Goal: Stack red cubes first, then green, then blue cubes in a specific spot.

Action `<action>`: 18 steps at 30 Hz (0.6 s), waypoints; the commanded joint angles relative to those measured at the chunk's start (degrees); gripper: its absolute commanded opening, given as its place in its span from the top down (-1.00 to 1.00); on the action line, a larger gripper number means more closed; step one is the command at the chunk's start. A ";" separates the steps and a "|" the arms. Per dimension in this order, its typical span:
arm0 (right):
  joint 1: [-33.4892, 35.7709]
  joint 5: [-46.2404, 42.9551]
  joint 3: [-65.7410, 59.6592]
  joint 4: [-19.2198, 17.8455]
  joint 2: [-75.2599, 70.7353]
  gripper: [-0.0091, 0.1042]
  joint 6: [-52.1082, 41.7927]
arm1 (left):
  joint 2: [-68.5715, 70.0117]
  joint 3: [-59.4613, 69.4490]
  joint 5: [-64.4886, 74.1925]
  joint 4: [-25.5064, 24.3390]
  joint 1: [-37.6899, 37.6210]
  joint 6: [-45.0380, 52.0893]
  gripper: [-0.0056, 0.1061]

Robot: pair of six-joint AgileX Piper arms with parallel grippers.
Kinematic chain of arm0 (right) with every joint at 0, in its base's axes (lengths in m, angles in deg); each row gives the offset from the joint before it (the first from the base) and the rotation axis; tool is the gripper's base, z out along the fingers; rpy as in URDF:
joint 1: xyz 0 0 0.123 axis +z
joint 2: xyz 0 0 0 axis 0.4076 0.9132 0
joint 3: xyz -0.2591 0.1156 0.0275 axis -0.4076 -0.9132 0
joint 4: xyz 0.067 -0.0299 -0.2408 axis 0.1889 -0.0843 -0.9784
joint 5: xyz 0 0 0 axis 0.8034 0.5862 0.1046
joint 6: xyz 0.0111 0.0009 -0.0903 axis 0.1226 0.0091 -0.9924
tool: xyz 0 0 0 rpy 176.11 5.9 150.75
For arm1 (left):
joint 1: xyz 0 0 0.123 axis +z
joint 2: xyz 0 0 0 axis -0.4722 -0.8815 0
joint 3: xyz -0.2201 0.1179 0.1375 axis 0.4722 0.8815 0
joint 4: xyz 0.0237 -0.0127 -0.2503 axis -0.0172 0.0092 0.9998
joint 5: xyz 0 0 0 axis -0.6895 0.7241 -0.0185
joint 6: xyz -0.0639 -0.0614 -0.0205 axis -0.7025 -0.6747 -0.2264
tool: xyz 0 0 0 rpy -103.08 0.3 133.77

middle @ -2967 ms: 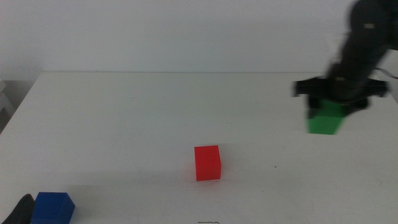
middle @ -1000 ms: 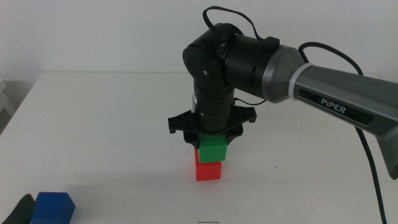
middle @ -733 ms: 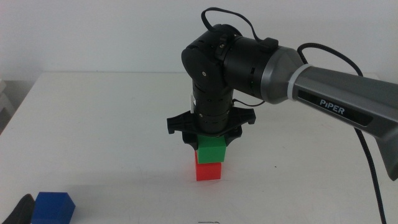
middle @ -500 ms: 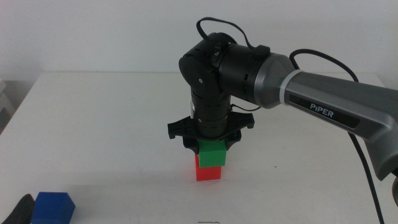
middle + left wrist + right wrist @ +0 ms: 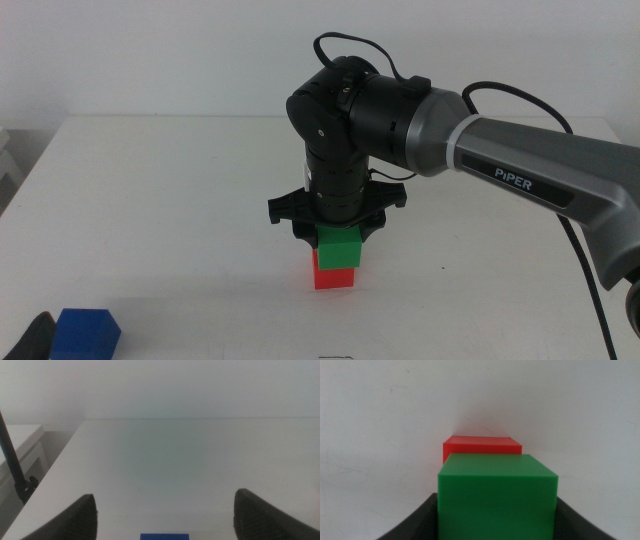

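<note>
The right gripper [image 5: 338, 232] is reaching in from the right side and pointing straight down over the middle of the table [image 5: 150, 200]. Its jaws are gripping the green cube [image 5: 339, 248], one jaw pressing on each side. The green cube is sitting on top of the red cube [image 5: 333, 277], and the two are touching, with only the lower part of the red cube showing under the green one in the middle view. The green cube is looking slightly offset to the right of the red one, not perfectly flush. In the right wrist view the green cube [image 5: 497, 495] is filling the space between the dark jaws, and the red cube [image 5: 482, 445] is peeking out just beyond it, against white tabletop [image 5: 380, 420].

The blue cube [image 5: 85, 334] is lying at the near left corner of the table, well apart from the stack. The left gripper [image 5: 38, 338] is waiting right beside it at the bottom edge of the middle view, showing only a dark tip. In the left wrist view its jaws are standing wide apart, grasping nothing, and a sliver of the blue cube [image 5: 164, 536] is showing between them at the frame edge. The left gripper [image 5: 164, 510] is facing out across bare tabletop [image 5: 175, 455], and a thin dark stand [image 5: 15, 470] is standing off the table edge.
</note>
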 commanded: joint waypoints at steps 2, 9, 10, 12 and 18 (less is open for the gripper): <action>0.13 -1.79 1.44 -1.61 -3.29 0.84 -0.54 | 1.12 -0.22 -4.42 0.65 -0.18 -0.10 -0.78; 0.08 1.34 1.81 -1.49 -3.79 0.84 -0.31 | 1.12 -0.22 -4.42 0.65 -0.18 -0.10 -0.78; 0.08 1.34 1.81 -1.55 -3.79 0.84 -0.31 | 1.12 -0.22 -4.42 0.65 -0.18 -0.10 -0.78; 0.08 1.24 1.91 -1.55 -3.79 0.84 -0.25 | 1.12 -0.22 -4.42 0.65 -0.18 -0.10 -0.78; 0.08 1.60 3.63 -1.43 -3.79 0.84 -0.26 | 1.12 -0.22 -4.42 0.65 -0.18 -0.10 -0.78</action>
